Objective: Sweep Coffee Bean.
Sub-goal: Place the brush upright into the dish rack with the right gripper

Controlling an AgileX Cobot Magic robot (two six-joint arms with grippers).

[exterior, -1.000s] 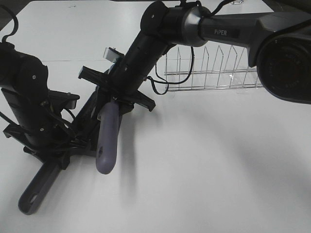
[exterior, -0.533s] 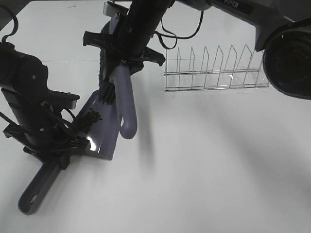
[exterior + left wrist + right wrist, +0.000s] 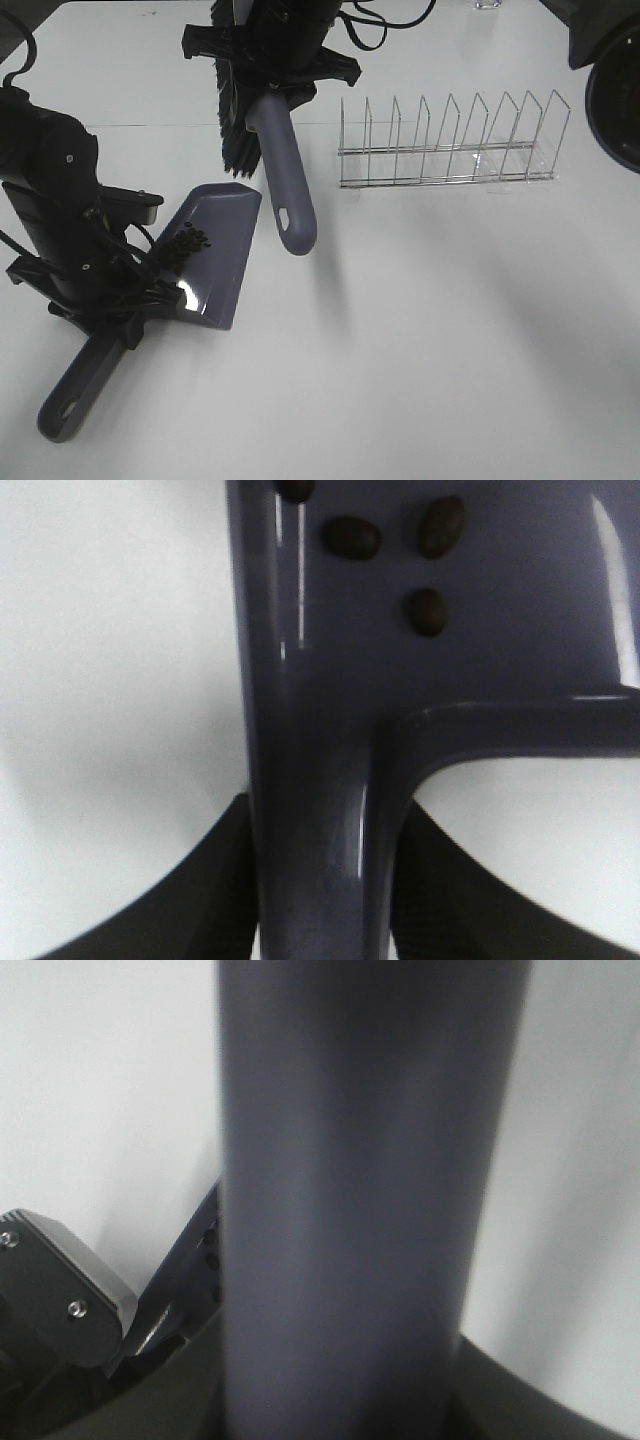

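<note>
Brush has risen; left fingers clamp dustpan holding coffee bean, right fingers clamp brush.

Bare table spreads right of dustpan; wire rack blocks beyond.

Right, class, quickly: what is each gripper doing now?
Left gripper: shut on the dustpan.
Right gripper: shut on the brush.

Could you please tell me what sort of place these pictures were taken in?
Probably a robot test bench, not a home kitchen: black robot arms work on a plain white table, with only staged props around: a wire rack, a brush and a dustpan holding coffee beans.
</note>
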